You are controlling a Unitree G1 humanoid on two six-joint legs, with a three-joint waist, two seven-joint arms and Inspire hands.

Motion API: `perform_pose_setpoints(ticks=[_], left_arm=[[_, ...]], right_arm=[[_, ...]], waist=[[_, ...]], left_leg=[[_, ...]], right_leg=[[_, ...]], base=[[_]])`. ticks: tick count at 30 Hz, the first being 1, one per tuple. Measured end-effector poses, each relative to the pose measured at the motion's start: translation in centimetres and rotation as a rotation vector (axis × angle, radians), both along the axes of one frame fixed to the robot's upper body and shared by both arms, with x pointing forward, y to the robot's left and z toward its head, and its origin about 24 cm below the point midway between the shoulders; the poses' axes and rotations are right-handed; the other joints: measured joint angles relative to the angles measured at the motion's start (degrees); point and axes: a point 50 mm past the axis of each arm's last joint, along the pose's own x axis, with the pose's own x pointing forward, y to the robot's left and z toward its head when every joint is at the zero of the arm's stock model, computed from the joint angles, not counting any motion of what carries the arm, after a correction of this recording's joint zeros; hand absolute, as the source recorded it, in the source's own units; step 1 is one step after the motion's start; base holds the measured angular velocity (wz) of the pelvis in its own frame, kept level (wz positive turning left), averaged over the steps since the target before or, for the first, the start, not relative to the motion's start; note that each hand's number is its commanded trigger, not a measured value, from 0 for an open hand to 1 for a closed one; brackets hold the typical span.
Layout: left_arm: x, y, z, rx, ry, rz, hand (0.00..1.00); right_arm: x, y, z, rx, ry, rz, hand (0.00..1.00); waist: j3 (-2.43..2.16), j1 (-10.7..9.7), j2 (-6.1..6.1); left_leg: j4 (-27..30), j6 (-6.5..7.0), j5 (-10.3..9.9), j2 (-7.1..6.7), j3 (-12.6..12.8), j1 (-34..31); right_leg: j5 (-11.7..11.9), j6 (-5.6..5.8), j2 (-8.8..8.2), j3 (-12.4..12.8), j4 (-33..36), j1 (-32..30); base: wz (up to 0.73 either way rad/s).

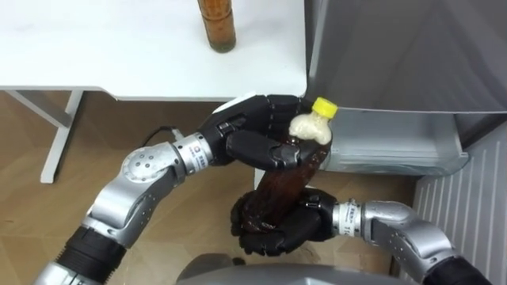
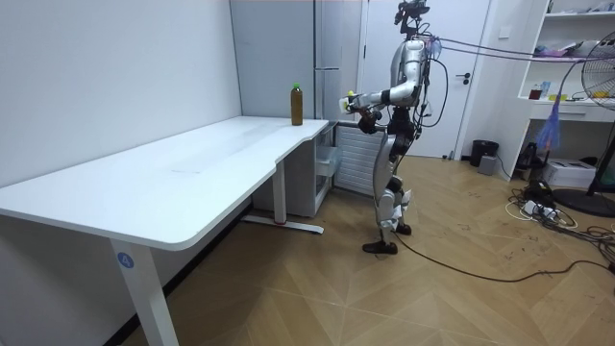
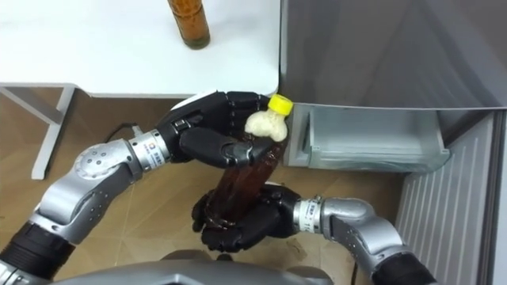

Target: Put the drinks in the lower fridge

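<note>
Centre frame, our left robot hand [image 1: 252,131] clamped the drink bottle [image 1: 283,186] at its neck, our right robot hand [image 1: 277,231] at its base; uneven release, we judged, could drop it

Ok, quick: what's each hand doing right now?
Left hand: shut on the brown plastic bottle with a yellow cap, near its neck.
Right hand: shut on the same bottle, at its base.
</note>
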Motion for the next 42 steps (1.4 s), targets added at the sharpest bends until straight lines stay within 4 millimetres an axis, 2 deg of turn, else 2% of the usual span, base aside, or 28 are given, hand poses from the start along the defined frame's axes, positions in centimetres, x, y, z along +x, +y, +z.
perform_pose_setpoints(ticks=[2,13,14,15,23,31,42], left_arm=[[-0.1,-0.2,-0.1,-0.001,0.004,-0.007,1.0],[-0.2,-0.4,-0.4,-0.031,0.031,0.015,1.0],[-0.2,-0.5,-0.4,-0.035,0.033,0.017,1.0],[-0.2,-0.5,-0.4,-0.035,0.034,0.018,1.0],[-0.2,-0.4,-0.6,-0.042,0.047,0.026,1.0],[-0.9,-0.5,-1.2,-0.04,0.078,0.017,1.0],[-0.8,-0.4,-1.2,-0.042,0.077,0.022,1.0]], right_arm=[[-0.2,0.0,-0.1,0.004,0.009,-0.002,1.0],[-1.5,1.0,-0.2,0.124,0.102,-0.065,1.0],[-1.5,1.1,-0.2,0.133,0.103,-0.065,0.6],[-1.5,1.1,-0.2,0.137,0.104,-0.067,0.0],[-1.7,1.0,-0.4,0.125,0.13,-0.097,0.0],[-1.2,0.9,-0.2,0.122,0.118,-0.106,0.0],[-0.9,0.9,0.0,0.137,0.12,-0.128,0.0]], waist=[[0.1,-0.06,0.33],[0.1,0.05,0.36],[0.1,0.05,0.36],[0.1,0.05,0.36],[0.09,0.03,0.37],[0.08,-0.02,0.39],[0.06,0.0,0.29]], left_leg=[[0.0,0.0,0.0,0.0,0.01,-0.04],[0.01,0.0,0.0,0.0,0.01,0.16],[0.02,0.0,0.0,0.0,0.02,0.16],[0.02,0.0,0.0,0.0,0.02,0.16],[0.01,0.0,0.0,-0.03,0.11,0.18],[0.03,0.0,-0.01,-0.04,0.15,0.02],[0.12,0.02,-0.01,-0.21,0.09,-0.19]], right_leg=[[0.0,0.0,-0.01,0.03,0.01,0.02],[-0.01,0.02,0.02,0.05,0.0,0.15],[-0.02,0.03,0.02,0.07,0.01,0.15],[-0.02,0.04,0.02,0.08,0.01,0.15],[-0.19,0.33,-0.05,0.24,0.02,0.11],[-0.32,0.55,-0.07,0.4,0.04,-0.1],[-0.43,0.74,-0.24,0.09,0.07,-0.17]], base=[[0.0],[0.0],[0.0],[0.0],[0.0],[0.0],[0.0]])
